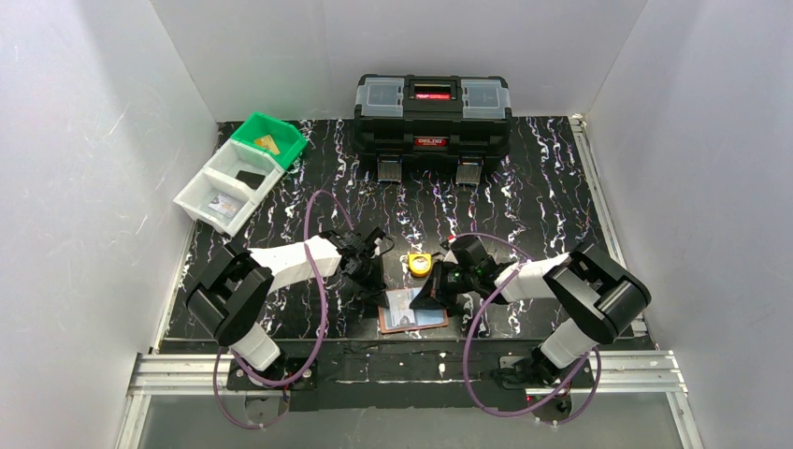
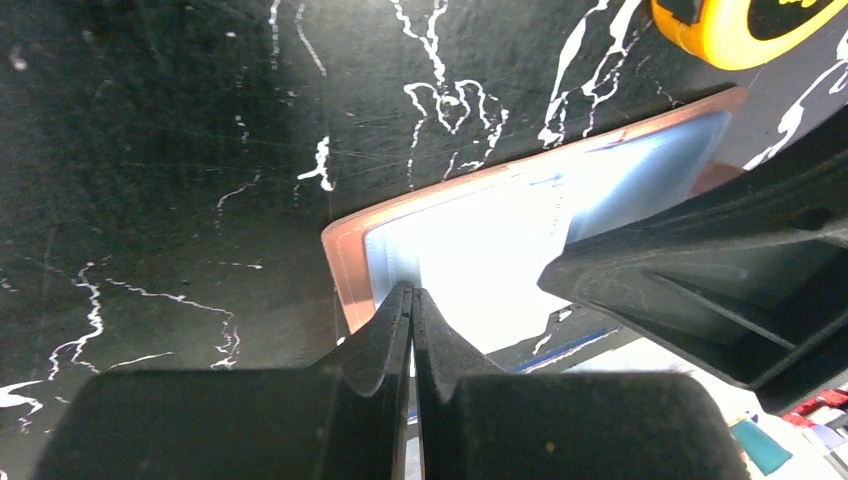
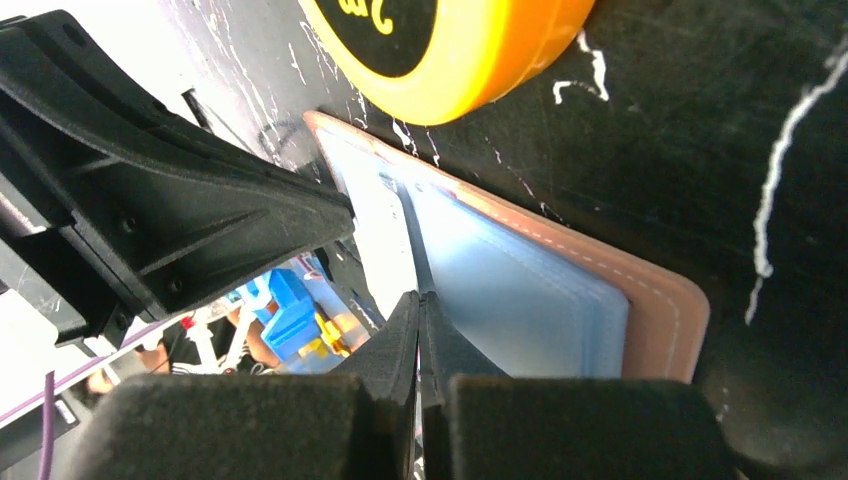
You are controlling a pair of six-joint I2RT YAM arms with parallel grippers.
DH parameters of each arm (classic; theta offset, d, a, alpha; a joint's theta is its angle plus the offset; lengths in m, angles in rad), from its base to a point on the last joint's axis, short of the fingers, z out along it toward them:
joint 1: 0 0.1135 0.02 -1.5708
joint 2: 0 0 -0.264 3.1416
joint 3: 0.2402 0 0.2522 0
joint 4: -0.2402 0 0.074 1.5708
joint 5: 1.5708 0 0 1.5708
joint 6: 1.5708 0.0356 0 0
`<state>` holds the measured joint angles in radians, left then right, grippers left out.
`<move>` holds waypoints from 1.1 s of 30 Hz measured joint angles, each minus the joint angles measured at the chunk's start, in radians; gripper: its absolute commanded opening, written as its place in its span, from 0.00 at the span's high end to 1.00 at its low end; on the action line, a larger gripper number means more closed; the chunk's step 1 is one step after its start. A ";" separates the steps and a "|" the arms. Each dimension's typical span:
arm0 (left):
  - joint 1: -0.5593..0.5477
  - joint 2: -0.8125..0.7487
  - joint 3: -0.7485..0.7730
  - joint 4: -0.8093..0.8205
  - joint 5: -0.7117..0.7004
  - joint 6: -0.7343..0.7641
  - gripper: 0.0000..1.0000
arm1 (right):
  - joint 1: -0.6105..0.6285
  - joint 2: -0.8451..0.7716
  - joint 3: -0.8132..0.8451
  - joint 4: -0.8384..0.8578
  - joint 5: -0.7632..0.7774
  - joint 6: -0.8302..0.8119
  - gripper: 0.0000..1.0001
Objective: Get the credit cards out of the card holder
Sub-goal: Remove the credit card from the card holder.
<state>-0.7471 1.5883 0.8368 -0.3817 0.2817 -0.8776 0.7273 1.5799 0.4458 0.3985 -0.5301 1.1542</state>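
Black marbled tabletop [image 1: 524,206], white walls.
- Far left: green bin [image 1: 248,131] with gold-tan card [image 1: 268,143] lying in it; white bins [image 1: 192,187] alongside.
- Left gripper [image 2: 412,297]: jaws pressed together at near-left edge of card holder [image 1: 402,318]. Anything pinched not discernible.
- Holder laid open and flat, centre-front, between both grippers. Whitish card [image 2: 470,265] seen in it.
- Right gripper [image 3: 420,300]: jaws closed, apparently on one leaf of clear sleeves [image 3: 520,290].
- Judged: card light, stiff, slick; sleeves floppy. Holder best pinned, card taken by exposed edge.
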 measured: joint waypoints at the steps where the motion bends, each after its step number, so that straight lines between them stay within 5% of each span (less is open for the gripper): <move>1: 0.003 0.000 0.000 -0.003 -0.002 0.004 1.00 | 0.000 -0.011 0.003 -0.019 0.008 -0.010 0.99; 10: 0.018 -0.001 -0.003 -0.021 -0.008 0.029 1.00 | -0.001 -0.063 0.024 -0.140 0.064 -0.069 0.99; 15: 0.019 0.000 -0.003 -0.020 -0.007 0.032 1.00 | -0.001 -0.075 0.024 -0.161 0.075 -0.086 0.74; 20: 0.019 0.002 -0.003 -0.019 0.000 0.034 1.00 | -0.001 -0.054 0.026 -0.130 0.043 -0.084 0.66; 25: 0.019 0.003 -0.003 -0.019 0.004 0.037 1.00 | -0.001 -0.004 0.032 -0.070 -0.006 -0.071 0.68; 33: 0.020 0.005 -0.002 -0.019 0.006 0.038 1.00 | -0.002 0.019 0.032 -0.051 -0.019 -0.059 0.87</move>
<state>-0.7273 1.5936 0.8345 -0.4007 0.2882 -0.8398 0.7258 1.5990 0.4774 0.3470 -0.5491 1.0950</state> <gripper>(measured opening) 0.008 0.188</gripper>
